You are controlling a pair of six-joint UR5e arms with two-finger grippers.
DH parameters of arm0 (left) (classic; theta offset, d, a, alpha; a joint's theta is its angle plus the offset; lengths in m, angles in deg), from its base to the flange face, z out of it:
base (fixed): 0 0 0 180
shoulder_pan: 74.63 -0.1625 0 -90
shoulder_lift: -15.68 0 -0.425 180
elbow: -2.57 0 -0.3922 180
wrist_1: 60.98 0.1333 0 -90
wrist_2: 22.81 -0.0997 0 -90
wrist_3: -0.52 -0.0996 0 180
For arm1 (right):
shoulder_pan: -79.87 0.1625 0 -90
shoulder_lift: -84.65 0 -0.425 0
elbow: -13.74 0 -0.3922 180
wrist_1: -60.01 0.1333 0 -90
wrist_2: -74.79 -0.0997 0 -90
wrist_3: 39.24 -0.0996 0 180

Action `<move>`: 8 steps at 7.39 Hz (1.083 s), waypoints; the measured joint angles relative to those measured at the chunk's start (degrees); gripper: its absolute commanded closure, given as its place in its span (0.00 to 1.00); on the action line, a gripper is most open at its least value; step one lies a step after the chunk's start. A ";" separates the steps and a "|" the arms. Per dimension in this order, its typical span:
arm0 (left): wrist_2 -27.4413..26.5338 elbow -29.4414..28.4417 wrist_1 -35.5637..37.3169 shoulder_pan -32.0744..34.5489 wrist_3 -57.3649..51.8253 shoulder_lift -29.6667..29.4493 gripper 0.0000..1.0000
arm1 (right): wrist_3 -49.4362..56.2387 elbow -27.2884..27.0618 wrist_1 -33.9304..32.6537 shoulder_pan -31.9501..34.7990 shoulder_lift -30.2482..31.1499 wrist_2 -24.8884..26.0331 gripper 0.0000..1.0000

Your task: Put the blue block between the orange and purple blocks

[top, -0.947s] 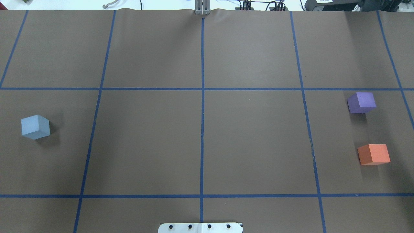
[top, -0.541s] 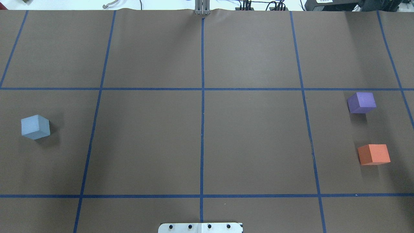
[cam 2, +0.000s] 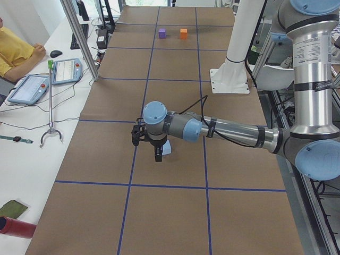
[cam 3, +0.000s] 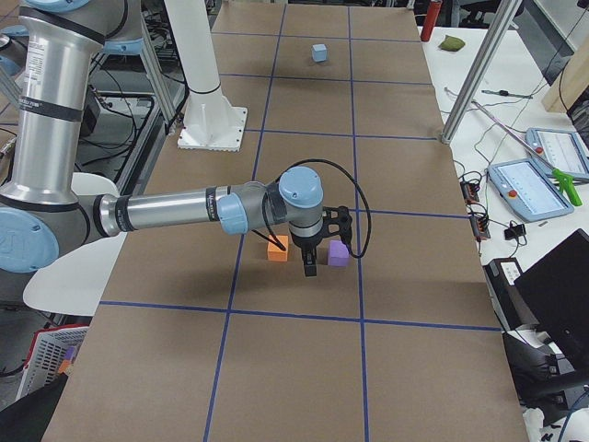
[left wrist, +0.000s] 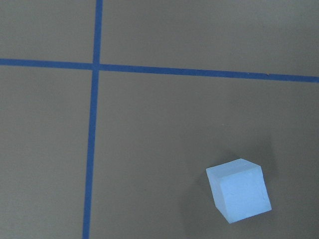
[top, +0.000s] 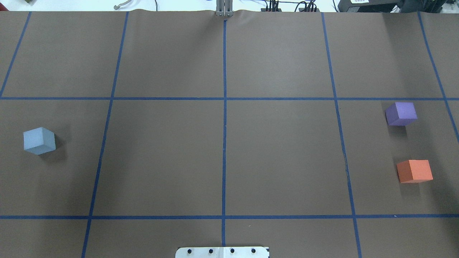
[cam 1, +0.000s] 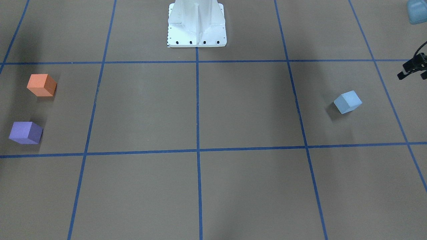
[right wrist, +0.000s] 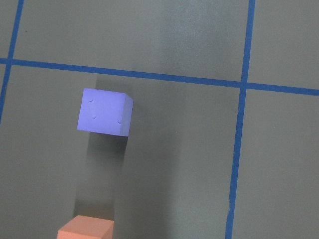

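Note:
The light blue block (top: 39,140) sits alone on the left side of the brown table; it also shows in the front view (cam 1: 347,102) and the left wrist view (left wrist: 239,191). The purple block (top: 401,113) and the orange block (top: 414,171) sit on the right with a gap between them; the right wrist view shows both, purple (right wrist: 105,112) and orange (right wrist: 85,229). My left gripper (cam 2: 158,155) hangs above the table beside the blue block (cam 2: 167,149). My right gripper (cam 3: 310,265) hangs by the orange (cam 3: 277,248) and purple (cam 3: 338,253) blocks. The left one is open; I cannot tell whether the right one is open or shut.
The robot's white base plate (top: 222,252) is at the near middle edge. Blue tape lines (top: 224,143) divide the table into squares. A metal post (cam 2: 79,37), tablets (cam 2: 66,70) and a seated operator (cam 2: 16,53) are beside the far edge.

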 measured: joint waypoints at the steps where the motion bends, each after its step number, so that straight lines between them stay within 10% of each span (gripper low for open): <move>1: -2.14 -0.87 -2.61 -4.59 5.60 -0.50 0.00 | 0.08 0.02 0.03 -0.04 -0.06 -0.36 0.00; 8: -5.32 -13.92 -15.70 -16.36 24.47 -7.88 0.00 | -0.46 0.84 5.96 -0.08 0.05 -3.06 0.00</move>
